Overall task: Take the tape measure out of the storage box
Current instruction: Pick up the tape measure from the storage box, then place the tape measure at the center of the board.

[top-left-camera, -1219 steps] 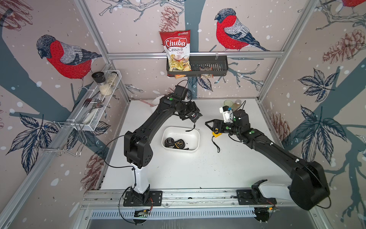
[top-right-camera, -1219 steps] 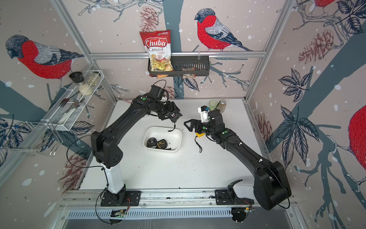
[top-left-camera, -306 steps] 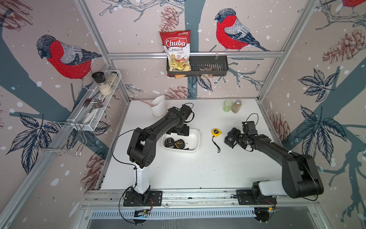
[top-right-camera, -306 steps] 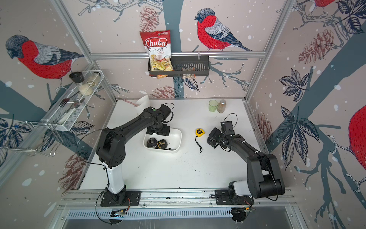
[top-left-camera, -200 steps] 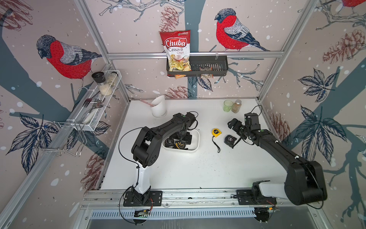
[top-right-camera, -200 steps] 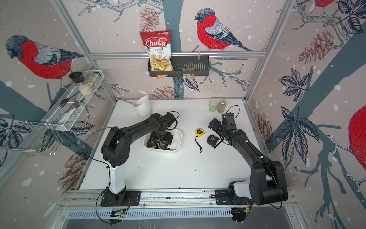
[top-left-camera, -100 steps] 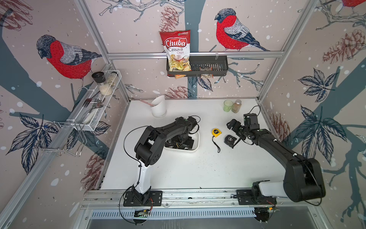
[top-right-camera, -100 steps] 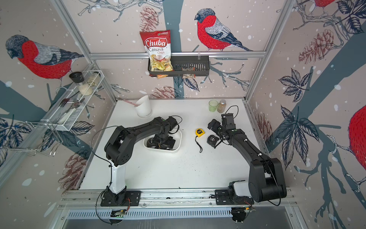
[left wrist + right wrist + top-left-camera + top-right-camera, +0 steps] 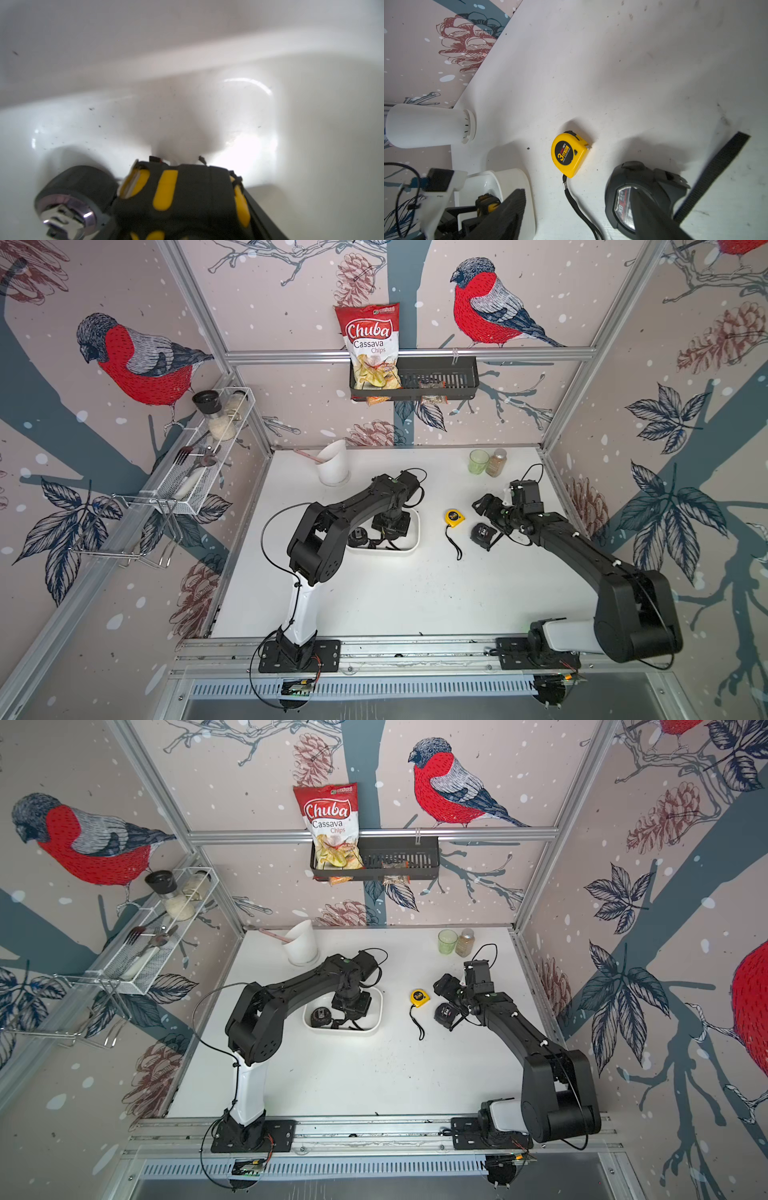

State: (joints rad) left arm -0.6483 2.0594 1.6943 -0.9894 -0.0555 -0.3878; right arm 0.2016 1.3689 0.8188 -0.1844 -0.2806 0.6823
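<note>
Black-yellow tape measure (image 9: 176, 199): left wrist sees it, top cannot; left gripper (image 9: 351, 1011) unclear, right gripper (image 9: 482, 506) parted.

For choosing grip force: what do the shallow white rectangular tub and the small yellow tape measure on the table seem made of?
Shallow white tub: likely glossy plastic; its walls show bright highlights. Yellow tape measure: probably hard plastic case, smooth.

Four tape measures: yellow tape measure (image 9: 454, 517) and dark tape measure (image 9: 482, 534) on the bench (image 9: 395, 593); round black tape measure (image 9: 356, 536) and black-and-yellow tape measure (image 9: 165, 189) in the one storage box (image 9: 399, 550). One white cup (image 9: 333, 466), one green glass (image 9: 478, 461), one spice jar (image 9: 496, 462).
</note>
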